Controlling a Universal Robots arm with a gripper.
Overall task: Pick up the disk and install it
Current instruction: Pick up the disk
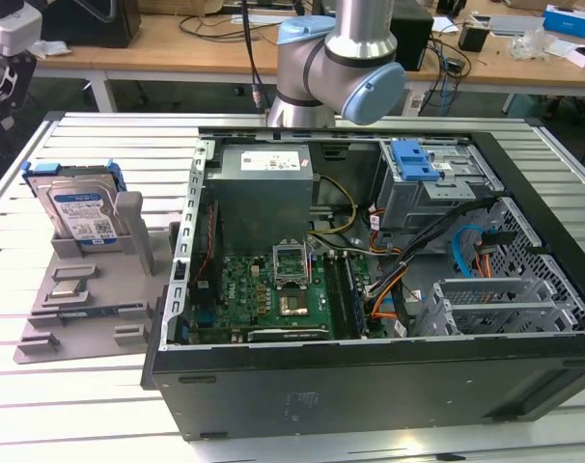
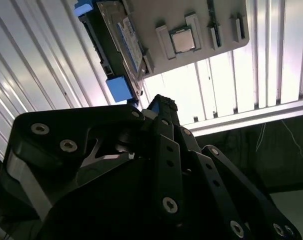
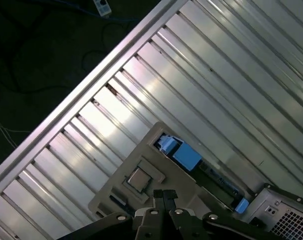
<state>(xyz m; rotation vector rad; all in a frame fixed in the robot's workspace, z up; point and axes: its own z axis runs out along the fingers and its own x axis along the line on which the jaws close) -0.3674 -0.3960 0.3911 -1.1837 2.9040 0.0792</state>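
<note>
The disk [image 1: 80, 207], silver with a white-and-blue label and a blue carrier bracket, stands on edge in a slot of the grey tray [image 1: 80, 299] at the exterior view's left. In the second wrist view the disk [image 2: 119, 45] lies beyond my gripper [image 2: 161, 102], whose black fingers are together with nothing between them. In the first wrist view the disk's blue bracket [image 3: 185, 156] shows edge-on on the tray [image 3: 116, 192], just past my gripper [image 3: 164, 193]. The gripper hangs well above the tray and touches nothing.
An open computer case [image 1: 370, 289] fills the middle and right of the ribbed metal table [image 1: 109, 145]. Its grey drive cage with a blue latch [image 1: 413, 159] is at the far right corner. A small chip [image 3: 138, 179] rests in the tray. The arm [image 1: 336, 58] rises behind the case.
</note>
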